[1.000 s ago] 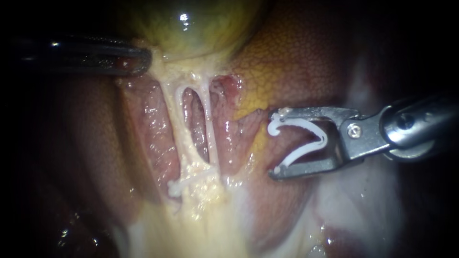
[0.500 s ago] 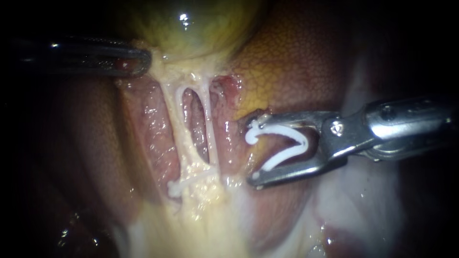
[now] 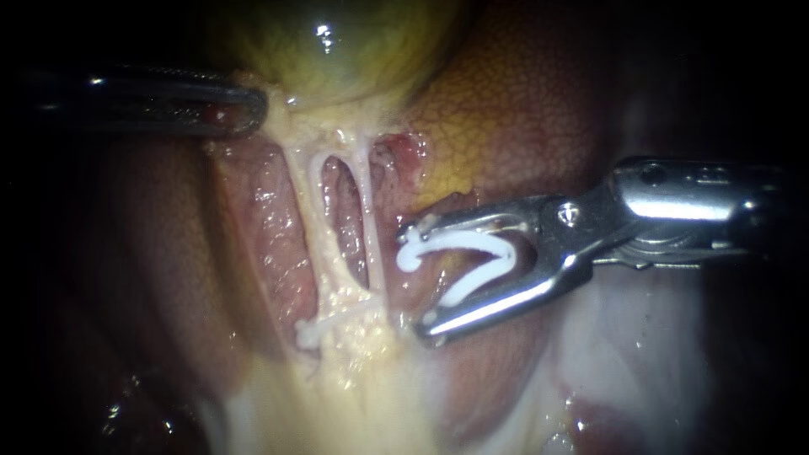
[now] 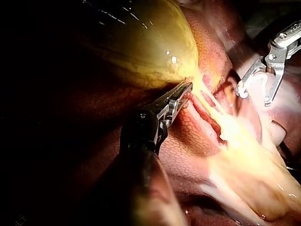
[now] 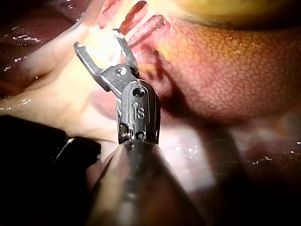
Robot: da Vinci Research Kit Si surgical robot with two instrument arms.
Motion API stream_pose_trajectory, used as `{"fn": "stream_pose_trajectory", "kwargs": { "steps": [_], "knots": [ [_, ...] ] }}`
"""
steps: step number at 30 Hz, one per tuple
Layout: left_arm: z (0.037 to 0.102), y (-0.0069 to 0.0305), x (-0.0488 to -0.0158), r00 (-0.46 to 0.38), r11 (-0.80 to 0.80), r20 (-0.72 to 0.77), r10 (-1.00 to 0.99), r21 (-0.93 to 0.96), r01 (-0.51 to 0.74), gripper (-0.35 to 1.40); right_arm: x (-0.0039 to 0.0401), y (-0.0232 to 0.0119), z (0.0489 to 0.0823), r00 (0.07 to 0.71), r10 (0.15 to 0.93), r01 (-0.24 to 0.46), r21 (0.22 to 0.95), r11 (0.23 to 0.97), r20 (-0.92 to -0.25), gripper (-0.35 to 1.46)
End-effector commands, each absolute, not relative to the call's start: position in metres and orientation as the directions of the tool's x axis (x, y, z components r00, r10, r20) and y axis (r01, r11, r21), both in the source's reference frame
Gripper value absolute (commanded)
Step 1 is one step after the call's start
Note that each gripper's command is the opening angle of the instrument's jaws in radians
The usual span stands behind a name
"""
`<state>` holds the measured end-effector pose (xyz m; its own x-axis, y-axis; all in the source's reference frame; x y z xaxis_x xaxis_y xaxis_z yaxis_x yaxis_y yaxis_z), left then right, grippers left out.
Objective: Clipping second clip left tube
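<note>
Clip [image 3: 459, 243] in right instrument [image 3: 415, 276] has moved closer to the tubes [image 3: 313, 202].

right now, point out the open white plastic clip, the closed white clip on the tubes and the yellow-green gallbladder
open white plastic clip [image 3: 459, 239]: endoscope view, its upper arm
closed white clip [image 3: 337, 319]: endoscope view, middle of its bar
yellow-green gallbladder [image 3: 337, 50]: endoscope view, its glossy wall
</note>
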<state>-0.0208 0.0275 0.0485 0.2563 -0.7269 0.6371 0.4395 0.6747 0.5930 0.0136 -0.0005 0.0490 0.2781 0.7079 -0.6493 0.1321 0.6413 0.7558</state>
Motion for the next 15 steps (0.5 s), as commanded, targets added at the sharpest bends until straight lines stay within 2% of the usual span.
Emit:
{"fn": "stream_pose_trajectory", "kwargs": {
  "steps": [1,15],
  "knots": [
    [0.0485,0.0275,-0.0208,0.255,0.674,0.637,-0.728,0.593,0.441,-0.35,0.0137,-0.0006,0.0492,0.28,0.707,0.136,0.756,0.641,-0.65,0.49],
    [0.0484,0.0275,-0.0208,0.255,0.673,0.637,-0.728,0.593,0.441,-0.35,0.0156,-0.0019,0.0532,0.296,0.702,0.171,0.759,0.628,-0.648,0.47]
  ]
}}
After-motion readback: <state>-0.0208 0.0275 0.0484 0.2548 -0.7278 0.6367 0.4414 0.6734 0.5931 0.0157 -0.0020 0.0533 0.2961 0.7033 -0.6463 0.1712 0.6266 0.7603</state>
